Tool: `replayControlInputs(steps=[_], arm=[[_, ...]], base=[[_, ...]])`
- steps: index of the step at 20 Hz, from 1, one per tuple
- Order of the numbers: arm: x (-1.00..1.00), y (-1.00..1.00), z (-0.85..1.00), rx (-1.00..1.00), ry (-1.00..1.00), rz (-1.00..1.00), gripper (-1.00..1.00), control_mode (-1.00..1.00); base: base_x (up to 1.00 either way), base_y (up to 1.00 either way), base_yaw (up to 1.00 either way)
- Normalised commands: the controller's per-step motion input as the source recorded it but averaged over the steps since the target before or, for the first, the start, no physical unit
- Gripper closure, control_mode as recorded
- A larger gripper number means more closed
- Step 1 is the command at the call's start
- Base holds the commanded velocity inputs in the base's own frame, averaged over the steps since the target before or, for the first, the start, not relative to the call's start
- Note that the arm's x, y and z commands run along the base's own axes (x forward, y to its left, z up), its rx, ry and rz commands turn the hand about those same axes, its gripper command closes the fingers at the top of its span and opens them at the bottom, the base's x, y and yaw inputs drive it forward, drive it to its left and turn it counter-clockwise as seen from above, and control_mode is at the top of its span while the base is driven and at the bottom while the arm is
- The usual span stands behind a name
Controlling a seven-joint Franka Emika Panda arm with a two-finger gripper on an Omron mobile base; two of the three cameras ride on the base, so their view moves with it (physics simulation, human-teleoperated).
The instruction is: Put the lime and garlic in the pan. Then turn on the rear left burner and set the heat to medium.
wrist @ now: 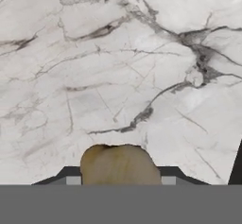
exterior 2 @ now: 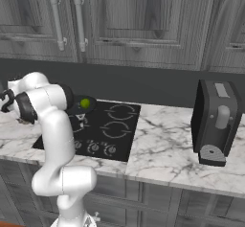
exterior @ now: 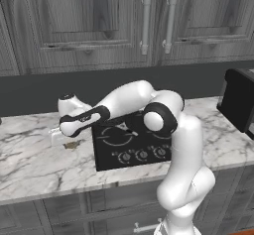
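Note:
The tan garlic (wrist: 118, 164) lies on the marble counter, left of the black cooktop (exterior: 111, 157). My gripper (wrist: 120, 181) is down on it, one dark fingertip pressed to each side, shut on it. From the left base view the gripper (exterior: 59, 139) hangs low over the counter, with the garlic (exterior: 72, 144) showing just beside it. The bright green lime (exterior 2: 85, 103) rests inside the black pan (exterior 2: 72, 110) at the cooktop's rear left. The pan covers the rear left burner, and my arm hides the pan's left side.
Three small grey knobs (exterior: 143, 154) line the cooktop's front edge. A black coffee machine (exterior 2: 217, 120) stands on the counter to the right. Dark cabinets with steel handles (exterior: 145, 21) hang above. Marble counter (wrist: 94, 53) stretches ahead of the hand.

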Motion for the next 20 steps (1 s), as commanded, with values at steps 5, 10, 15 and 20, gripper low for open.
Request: replayControlInputs(steps=[5, 10, 15, 20], arm=[[0.56, -0.14, 0.02, -0.04, 0.0, 0.0, 1.0, -1.0], [0.72, -0.18, 0.0, -0.04, 0.0, 0.0, 1.0, -1.0], [0.58, -0.19, 0.0, -0.03, 0.0, 0.0, 1.0, -1.0], [0.57, -0.19, 0.0, -0.03, 0.0, 0.0, 1.0, -1.0]], base=[[0.0, 0.0, 0.0], [0.0, 0.0, 0.0], [0.0, 0.0, 0.0], [0.0, 0.0, 0.0]])
